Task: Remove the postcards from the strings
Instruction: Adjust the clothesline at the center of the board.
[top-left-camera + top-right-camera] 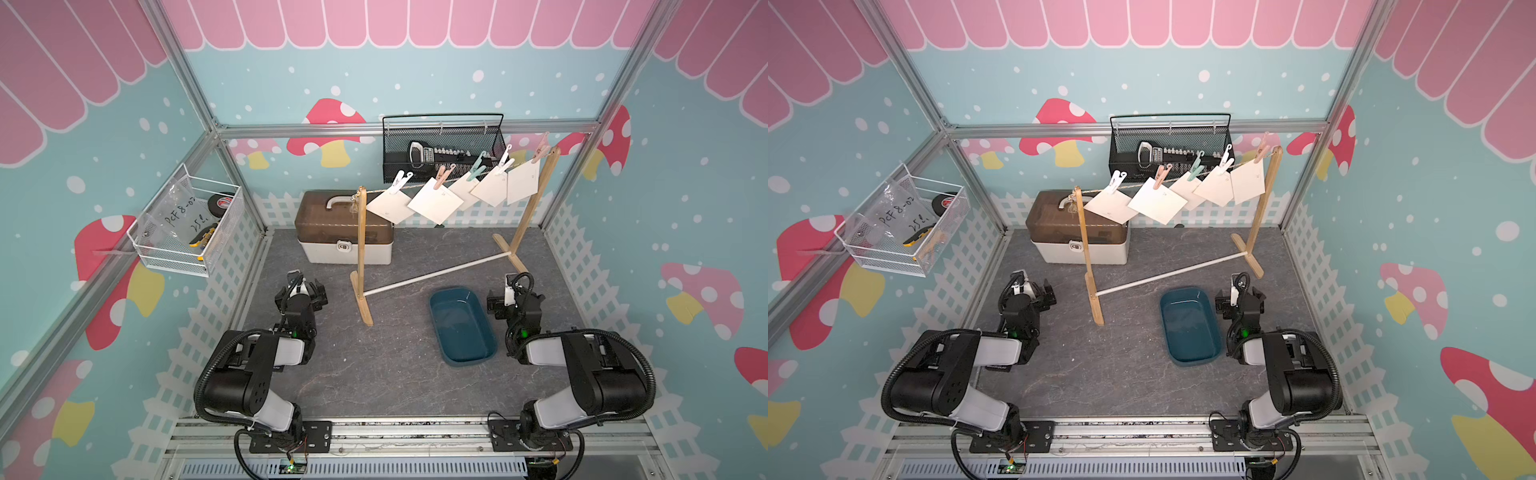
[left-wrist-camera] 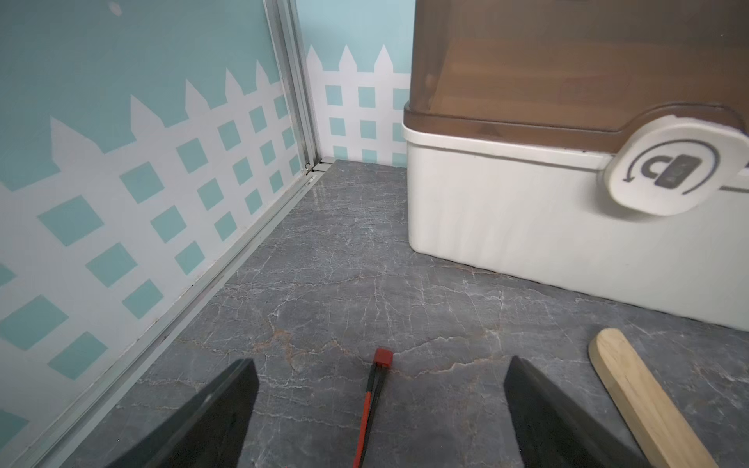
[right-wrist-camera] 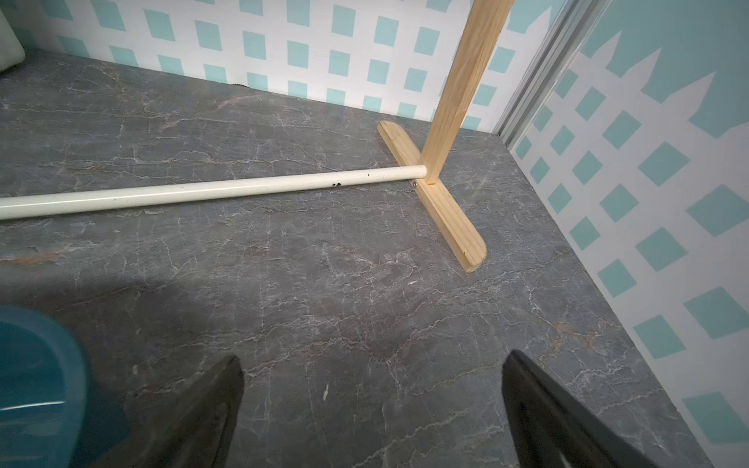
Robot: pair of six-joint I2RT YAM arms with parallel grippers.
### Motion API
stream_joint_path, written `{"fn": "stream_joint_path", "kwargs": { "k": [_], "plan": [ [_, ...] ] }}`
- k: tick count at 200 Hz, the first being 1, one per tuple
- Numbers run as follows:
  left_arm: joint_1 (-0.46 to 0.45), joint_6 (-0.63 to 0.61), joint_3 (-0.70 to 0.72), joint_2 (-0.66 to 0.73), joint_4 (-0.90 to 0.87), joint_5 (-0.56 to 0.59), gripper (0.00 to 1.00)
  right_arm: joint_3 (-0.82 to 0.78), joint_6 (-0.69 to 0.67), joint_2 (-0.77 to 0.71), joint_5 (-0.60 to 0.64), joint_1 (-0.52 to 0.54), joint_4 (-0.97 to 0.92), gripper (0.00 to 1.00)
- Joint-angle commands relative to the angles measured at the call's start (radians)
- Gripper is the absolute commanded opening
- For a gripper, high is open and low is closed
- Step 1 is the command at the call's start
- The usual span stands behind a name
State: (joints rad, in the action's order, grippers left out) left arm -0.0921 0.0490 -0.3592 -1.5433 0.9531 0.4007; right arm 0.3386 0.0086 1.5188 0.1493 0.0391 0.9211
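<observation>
Several off-white postcards (image 1: 435,202) (image 1: 1157,202) hang in a row from the strings (image 1: 376,192) (image 1: 1090,192), a thin twine stretched between two wooden uprights and held with pastel clothespins (image 1: 444,174). Both arms sit low near the table's front, well below and in front of the cards. My left gripper (image 1: 302,286) (image 1: 1027,291) (image 2: 381,364) is open over bare floor near the stand's left foot. My right gripper (image 1: 515,291) (image 1: 1241,295) (image 3: 373,360) is open beside the blue tub, with nothing between its fingers.
A blue tub (image 1: 463,328) lies between the arms. A brown-lidded toolbox (image 1: 345,232) stands behind the stand's left upright (image 1: 360,249). A white rod (image 3: 202,190) joins the stand's feet. Wire baskets hang on the back wall (image 1: 442,145) and left wall (image 1: 187,224). A thin red-tipped lead (image 2: 383,358) shows between the left fingers.
</observation>
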Motion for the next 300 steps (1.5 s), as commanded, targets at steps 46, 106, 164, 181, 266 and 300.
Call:
{"fn": "stream_joint_path", "kwargs": {
  "k": [46, 106, 164, 181, 266, 300],
  "plan": [
    [-0.003, 0.002, -0.014, -0.003, -0.009, 0.013, 0.99, 0.011, -0.002, 0.006, 0.01, -0.002, 0.016, 0.99],
    [-0.003, 0.003, -0.014, -0.003, -0.009, 0.013, 0.99, 0.013, 0.001, 0.006, 0.01, -0.002, 0.016, 0.98],
    [-0.007, -0.008, 0.022, 0.04, 0.028, 0.008, 0.99, -0.002, 0.008, -0.036, 0.025, -0.003, 0.011, 0.99],
    [-0.022, -0.012, 0.043, 0.147, -0.027, 0.052, 0.99, 0.011, 0.004, -0.114, 0.021, -0.002, -0.078, 0.99],
    [-0.308, 0.136, -0.293, 0.583, -0.761, 0.278, 0.99, 0.406, 0.296, -0.488, -0.163, -0.002, -0.864, 0.99],
    [-0.442, 0.144, -0.449, 0.56, -0.904, 0.221, 0.95, 0.438, 0.377, -0.53, -0.454, -0.001, -0.827, 0.98]
  ]
}}
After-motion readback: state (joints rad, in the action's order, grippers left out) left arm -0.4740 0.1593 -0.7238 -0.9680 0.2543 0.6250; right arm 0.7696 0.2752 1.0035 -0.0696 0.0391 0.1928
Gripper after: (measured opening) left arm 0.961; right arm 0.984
